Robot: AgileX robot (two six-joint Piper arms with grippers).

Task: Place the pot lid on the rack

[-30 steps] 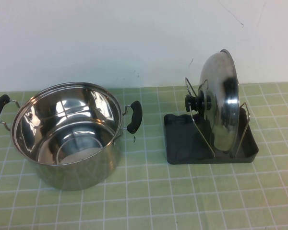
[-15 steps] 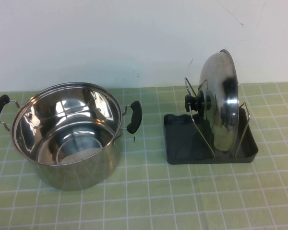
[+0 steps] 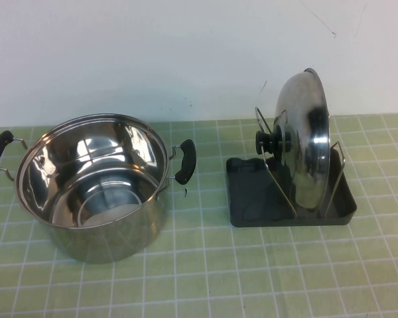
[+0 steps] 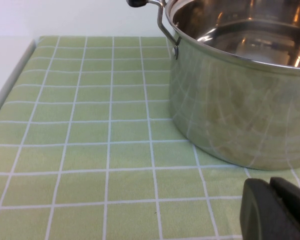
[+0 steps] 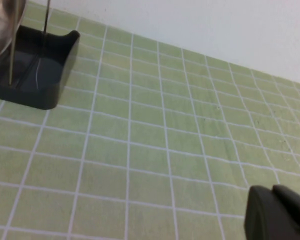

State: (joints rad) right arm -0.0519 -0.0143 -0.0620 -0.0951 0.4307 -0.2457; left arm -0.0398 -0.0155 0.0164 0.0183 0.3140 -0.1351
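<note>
pot lid [image 3: 305,139] upright in rack [image 3: 249,199], left gripper [image 4: 275,210], right gripper [image 5: 277,212] away, grip unclear

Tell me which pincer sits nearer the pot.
Left. The left pincer rests low over the mat right beside the pot wall. The right pincer is off past the rack, which holds the pot lid.

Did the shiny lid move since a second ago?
No. The pot lid stands upright in the rack, its knob level with the same wire loop, right of the pot. The left gripper and right gripper sit low, away from it.
</note>
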